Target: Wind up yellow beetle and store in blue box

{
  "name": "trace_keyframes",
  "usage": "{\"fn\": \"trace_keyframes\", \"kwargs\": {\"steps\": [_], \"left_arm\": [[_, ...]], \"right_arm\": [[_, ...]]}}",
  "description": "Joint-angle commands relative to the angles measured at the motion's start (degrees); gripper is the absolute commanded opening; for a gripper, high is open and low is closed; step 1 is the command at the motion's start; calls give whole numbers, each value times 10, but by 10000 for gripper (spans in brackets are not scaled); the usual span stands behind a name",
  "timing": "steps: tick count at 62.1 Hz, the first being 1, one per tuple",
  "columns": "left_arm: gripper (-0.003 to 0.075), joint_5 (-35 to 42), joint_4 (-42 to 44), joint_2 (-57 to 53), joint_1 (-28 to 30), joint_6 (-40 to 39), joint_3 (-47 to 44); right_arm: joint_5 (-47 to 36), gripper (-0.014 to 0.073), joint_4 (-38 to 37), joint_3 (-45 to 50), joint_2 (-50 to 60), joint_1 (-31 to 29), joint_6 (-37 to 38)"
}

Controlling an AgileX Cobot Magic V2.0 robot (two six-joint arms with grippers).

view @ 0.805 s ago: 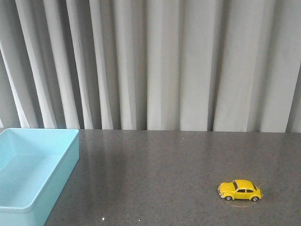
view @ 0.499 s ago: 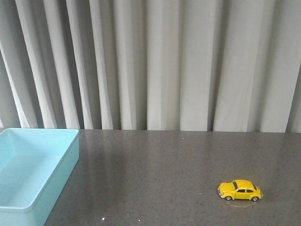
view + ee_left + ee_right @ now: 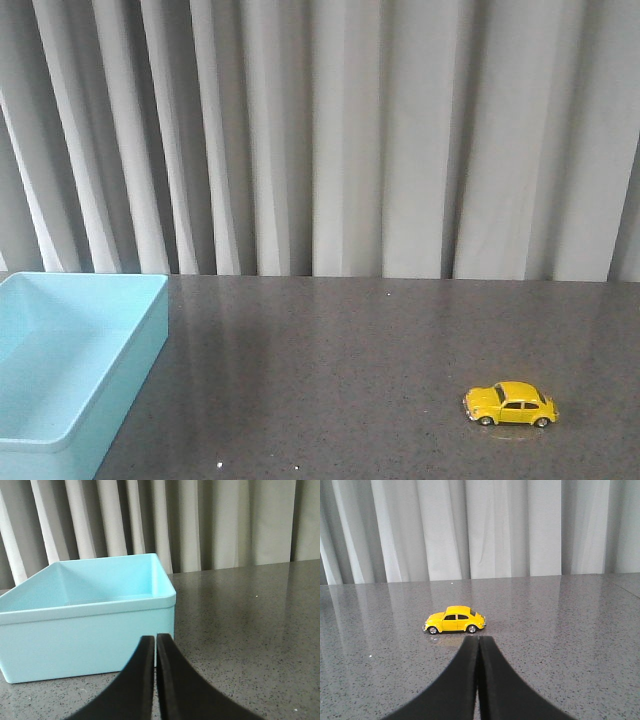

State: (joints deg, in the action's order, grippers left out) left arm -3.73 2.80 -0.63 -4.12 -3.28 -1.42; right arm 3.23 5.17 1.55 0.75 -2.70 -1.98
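Count: one yellow beetle; one blue box; one dark speckled table; one pleated grey curtain across the back; two grippers in the wrist views, one left gripper, one right gripper; nothing else countable on the surface.

The table is a dark grey speckled slab filling the lower part of the front view, its far edge meeting pale curtains. The blue box sits on it at lower left, cut by the frame edge. The beetle stands on its wheels at lower right, side-on, well apart from the box.
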Motion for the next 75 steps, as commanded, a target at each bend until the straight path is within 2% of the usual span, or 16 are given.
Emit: {"fn": "trace_keyframes", "kwargs": {"steps": [1, 27, 41, 49, 58, 67, 75], "left_arm": [[-5, 43, -1, -9, 0, -6, 6], [-5, 45, -1, -8, 0, -6, 6], [-5, 48, -2, -8, 0, -7, 6], [-5, 75, -3, -8, 0, -24, 18], [-5, 57, -1, -4, 0, -32, 88], [-5, 5, 0, 53, 0, -30, 183], [-5, -56, 28, 151, 0, -30, 277]], "right_arm": [[-43, -7, -2, 2, 4, -4, -3], [-42, -7, -2, 2, 4, -4, -3], [14, -7, -6, 2, 4, -4, -23], [-1, -7, 2, -1, 4, -4, -14], [11, -7, 44, -52, 3, -4, -7], [51, -7, 24, -146, -31, -4, -20], [79, -7, -6, -239, -111, -4, -20]]}}
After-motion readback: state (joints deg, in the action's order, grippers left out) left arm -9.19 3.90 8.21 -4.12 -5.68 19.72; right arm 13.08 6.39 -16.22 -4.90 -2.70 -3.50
